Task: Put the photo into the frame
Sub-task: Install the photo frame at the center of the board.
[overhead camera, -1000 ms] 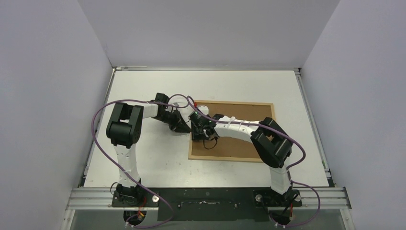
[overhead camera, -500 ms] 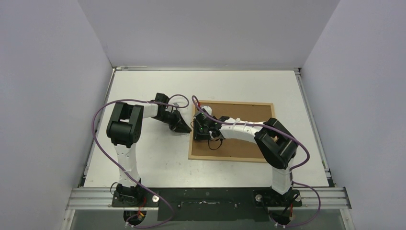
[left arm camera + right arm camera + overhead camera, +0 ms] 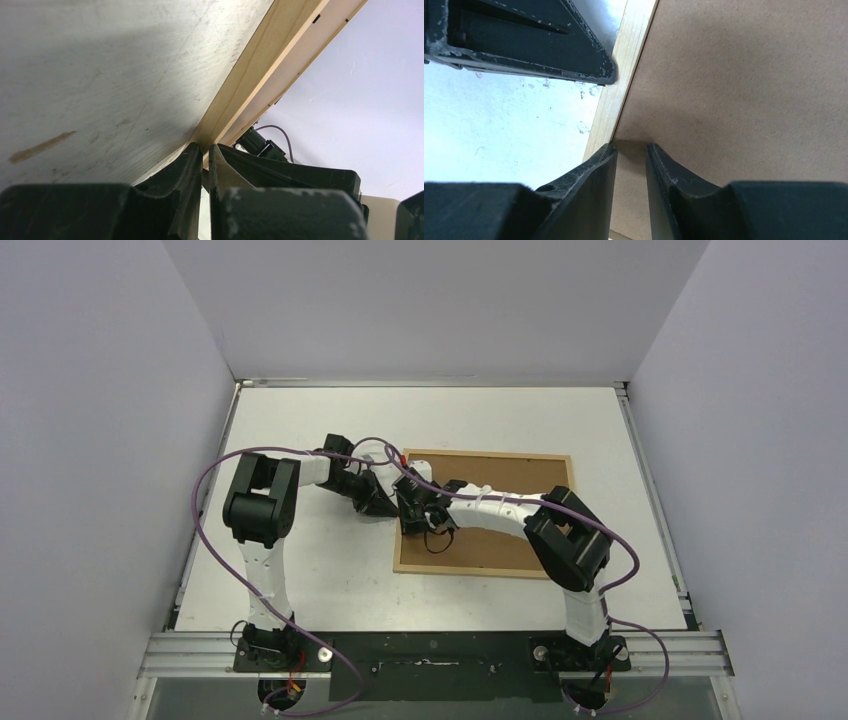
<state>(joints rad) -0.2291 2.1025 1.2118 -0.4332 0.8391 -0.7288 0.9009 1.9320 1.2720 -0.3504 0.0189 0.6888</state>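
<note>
Seating the backing panel [image 3: 470,548] in the frame [image 3: 500,454] seemed underway; frame lay flat, photo unseen. Left end effector [image 3: 204,146] clenched against left rail; right end effector [image 3: 630,146] parted, empty, at seam. Next: press evenly.

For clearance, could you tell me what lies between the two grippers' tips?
A strip of the thin light wooden rectangular frame; the right wrist view shows it.
</note>
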